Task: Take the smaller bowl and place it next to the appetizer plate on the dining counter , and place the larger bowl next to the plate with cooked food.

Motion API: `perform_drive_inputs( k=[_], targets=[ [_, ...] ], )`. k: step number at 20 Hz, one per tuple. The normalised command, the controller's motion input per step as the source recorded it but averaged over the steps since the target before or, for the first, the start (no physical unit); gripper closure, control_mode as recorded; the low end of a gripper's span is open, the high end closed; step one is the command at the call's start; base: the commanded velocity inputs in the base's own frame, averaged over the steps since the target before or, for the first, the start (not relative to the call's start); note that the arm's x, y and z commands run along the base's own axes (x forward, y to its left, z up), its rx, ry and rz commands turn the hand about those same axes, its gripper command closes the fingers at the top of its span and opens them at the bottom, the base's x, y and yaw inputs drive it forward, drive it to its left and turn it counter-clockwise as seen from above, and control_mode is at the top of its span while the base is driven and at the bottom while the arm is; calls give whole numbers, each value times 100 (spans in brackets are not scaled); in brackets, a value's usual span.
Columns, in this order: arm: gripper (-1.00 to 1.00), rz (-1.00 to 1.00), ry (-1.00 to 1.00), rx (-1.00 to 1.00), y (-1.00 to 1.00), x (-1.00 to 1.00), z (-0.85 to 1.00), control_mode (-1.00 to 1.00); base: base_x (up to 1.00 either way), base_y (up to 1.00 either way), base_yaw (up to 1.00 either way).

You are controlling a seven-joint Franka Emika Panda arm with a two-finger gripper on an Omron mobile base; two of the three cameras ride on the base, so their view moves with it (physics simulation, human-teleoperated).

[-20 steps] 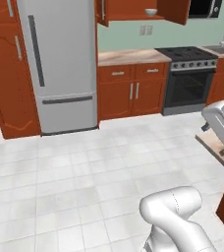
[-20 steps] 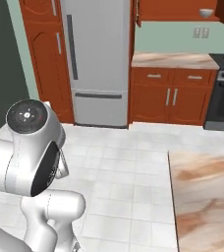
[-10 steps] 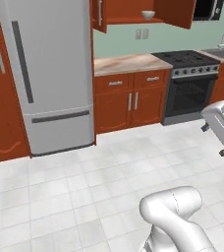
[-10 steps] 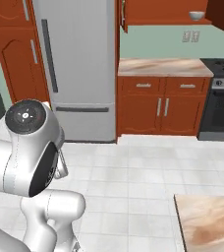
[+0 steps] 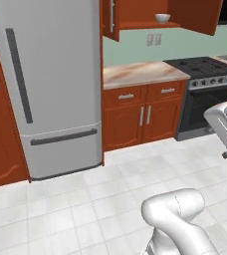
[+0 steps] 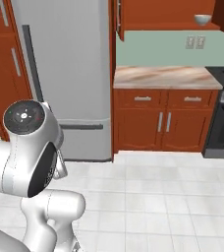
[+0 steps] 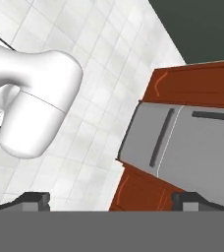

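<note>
Bowls: one (image 5: pixel 162 18), sitting at 12 o'clock on the open cabinet shelf
Fridges: one (image 5: pixel 48 84), standing at 10 o'clock
Stoves: one (image 5: pixel 205 94), showing at 2 o'clock
Wall outlets: two (image 5: pixel 153 39), hanging side by side
Counter tops: two (image 5: pixel 140 73)

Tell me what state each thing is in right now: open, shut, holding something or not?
Upper cabinet: doors open, a bowl sitting on its shelf.
Fridge: doors shut.
Lower cabinet: doors and drawers shut.
Oven: door shut.
End effector: open, holding nothing.
</note>
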Motion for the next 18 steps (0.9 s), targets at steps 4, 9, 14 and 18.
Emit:
perform_drive_inputs(
  k=[4, 9, 14, 18],
  targets=[
    [-100, 0, 0, 0, 0, 0, 0, 100, 100, -66, 0],
    [-100, 0, 0, 0, 0, 0, 0, 100, 92, -86, 2],
    [-100, 0, 0, 0, 0, 0, 0, 100, 75, -81, 5],
    [-100, 0, 0, 0, 0, 0, 0, 100, 74, -58, 3]
  ],
)
